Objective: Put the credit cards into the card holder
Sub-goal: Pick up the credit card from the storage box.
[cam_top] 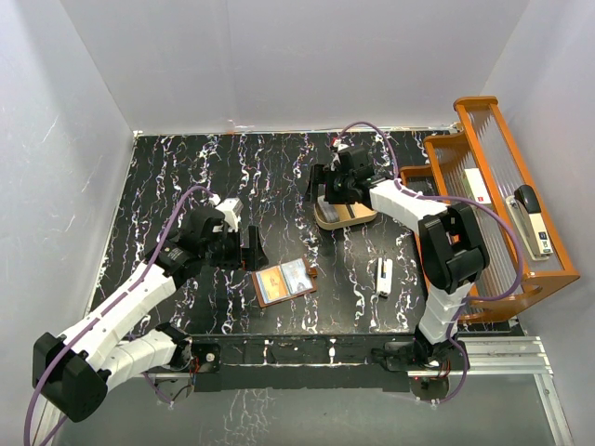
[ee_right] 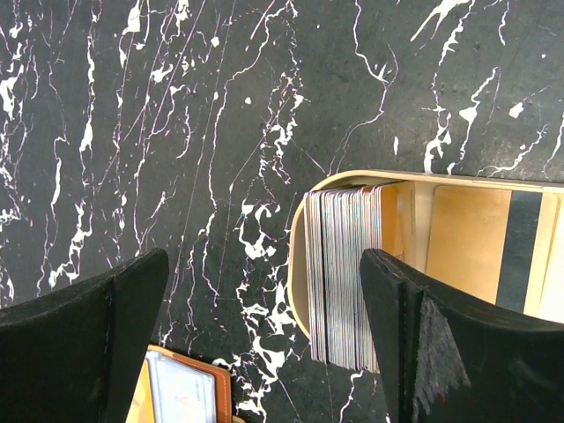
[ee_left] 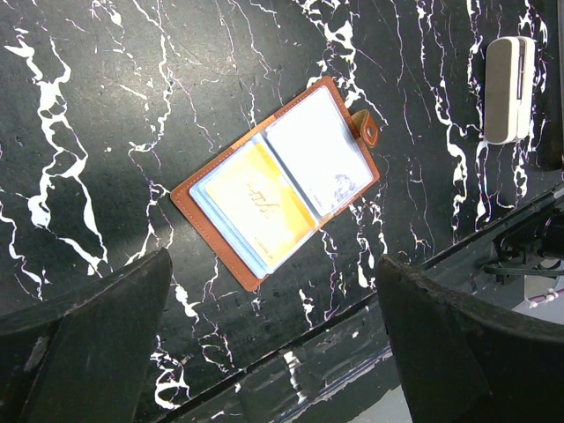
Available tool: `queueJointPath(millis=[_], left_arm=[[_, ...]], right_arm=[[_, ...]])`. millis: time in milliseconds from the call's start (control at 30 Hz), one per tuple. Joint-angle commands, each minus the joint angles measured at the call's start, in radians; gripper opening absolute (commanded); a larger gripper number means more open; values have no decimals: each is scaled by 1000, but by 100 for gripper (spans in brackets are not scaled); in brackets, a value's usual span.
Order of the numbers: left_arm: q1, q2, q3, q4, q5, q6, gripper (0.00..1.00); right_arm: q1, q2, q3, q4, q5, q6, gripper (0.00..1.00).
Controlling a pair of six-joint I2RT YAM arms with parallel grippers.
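Observation:
The card holder [cam_top: 284,281] is a brown wallet lying open on the black marbled table, near the front middle. Its left pocket holds an orange-faced credit card [ee_left: 256,207] and its right pocket a pale one [ee_left: 313,150]. My left gripper [cam_top: 248,248] hovers open just left of the card holder [ee_left: 203,220], with nothing between its fingers [ee_left: 97,344]. A stack of credit cards [ee_right: 344,273] stands on edge in the tan oval tray [ee_right: 298,264]. My right gripper [cam_top: 321,184] is open above that tray [cam_top: 346,218], its right finger [ee_right: 441,344] over the stack and nothing in its grip.
A narrow white oblong stick [cam_top: 384,277] lies right of the card holder. An orange rack [cam_top: 493,121] stands along the right edge, with a stapler [cam_top: 532,218] on it. A corner of the card holder [ee_right: 189,392] shows below the right gripper.

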Motion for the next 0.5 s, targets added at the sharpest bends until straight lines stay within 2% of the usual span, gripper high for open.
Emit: queueJointPath(millis=[0,467], left_arm=[[-1,-34,7,-20,2,20,99],[-1,-30,12,-30,-12,24,99]], right_arm=[[-6,4,47,4,25,-48,90],[-60,-49,93,-41,-34,-70,91]])
